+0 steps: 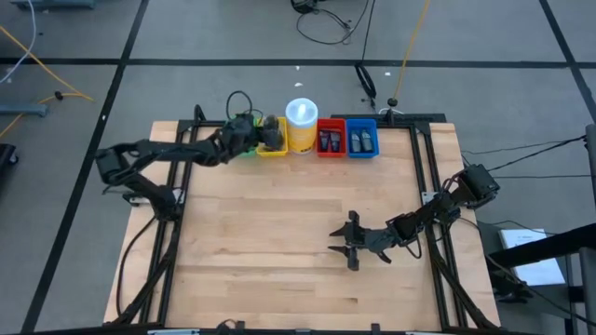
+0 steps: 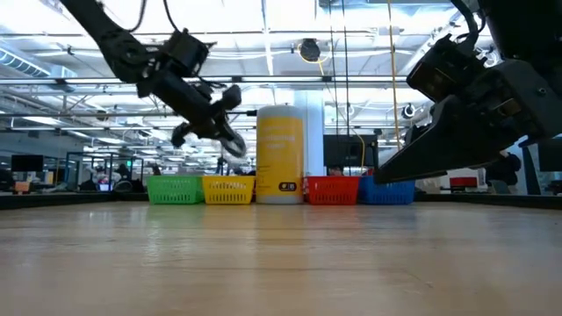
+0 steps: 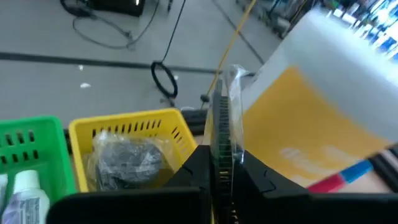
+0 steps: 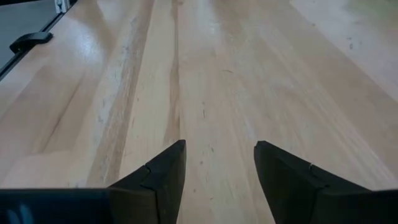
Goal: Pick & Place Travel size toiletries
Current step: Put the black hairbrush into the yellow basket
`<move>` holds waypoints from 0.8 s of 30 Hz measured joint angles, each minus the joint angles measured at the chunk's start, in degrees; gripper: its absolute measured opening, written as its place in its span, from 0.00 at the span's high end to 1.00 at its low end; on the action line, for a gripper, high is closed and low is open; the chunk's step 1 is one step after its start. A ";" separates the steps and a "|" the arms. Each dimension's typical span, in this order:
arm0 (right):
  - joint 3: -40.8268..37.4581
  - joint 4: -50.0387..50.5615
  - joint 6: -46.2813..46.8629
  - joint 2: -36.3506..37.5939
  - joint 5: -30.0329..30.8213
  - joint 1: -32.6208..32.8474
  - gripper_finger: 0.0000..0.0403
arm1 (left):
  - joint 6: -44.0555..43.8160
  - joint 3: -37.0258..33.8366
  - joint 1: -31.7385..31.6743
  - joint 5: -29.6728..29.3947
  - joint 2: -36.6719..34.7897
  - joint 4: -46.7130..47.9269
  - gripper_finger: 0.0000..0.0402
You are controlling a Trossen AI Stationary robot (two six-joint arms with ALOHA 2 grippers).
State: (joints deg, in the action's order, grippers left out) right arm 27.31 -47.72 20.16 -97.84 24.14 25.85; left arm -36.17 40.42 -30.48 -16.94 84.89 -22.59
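My left gripper (image 1: 271, 131) hangs over the yellow bin (image 1: 273, 149) at the table's far edge, shut on a thin flat toiletry in clear wrap (image 3: 222, 118), seen edge-on. In the low view it (image 2: 225, 140) hovers above the bin's rim (image 2: 228, 186). A dark wrapped item (image 3: 127, 158) lies in the yellow bin. A white tube (image 3: 27, 190) lies in the green bin (image 3: 31, 140). Dark bottles sit in the red bin (image 1: 331, 140) and the blue bin (image 1: 361, 140). My right gripper (image 1: 343, 240) is open and empty, low over the table's right half. My left gripper pinches the flat wrapped toiletry between its two fingers, by the lower part of its edge (image 3: 221, 146). The item stands on edge and sticks out past the fingertips, lifted clear above the yellow bin. The fingers slant down from the table's left.
A white cylinder with a yellow base (image 1: 301, 125) stands just right of the yellow bin, close to my left gripper. The four bins line the far edge. Bare wood (image 4: 205, 74) stretches ahead of my right gripper (image 4: 219, 155). Black frame rails (image 1: 424, 186) run along the table's sides.
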 joint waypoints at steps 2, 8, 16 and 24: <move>0.00 -0.04 -0.01 0.00 0.00 0.00 0.55 | 0.27 1.30 -0.74 1.56 2.51 -0.01 0.94; 0.00 0.47 0.16 0.00 -0.14 0.00 0.55 | -0.36 1.69 -3.86 2.07 6.60 0.10 0.82; 0.00 0.50 0.16 0.00 -0.17 0.00 0.56 | -0.56 1.69 -8.06 12.83 5.97 -0.06 0.47; 0.00 0.69 0.16 0.00 -0.17 0.00 0.57 | 5.85 1.91 -7.75 12.52 0.05 3.72 0.48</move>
State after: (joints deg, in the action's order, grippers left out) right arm 27.31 -47.04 20.32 -97.84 23.97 25.85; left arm -30.31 42.33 -38.23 -4.42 84.95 -18.87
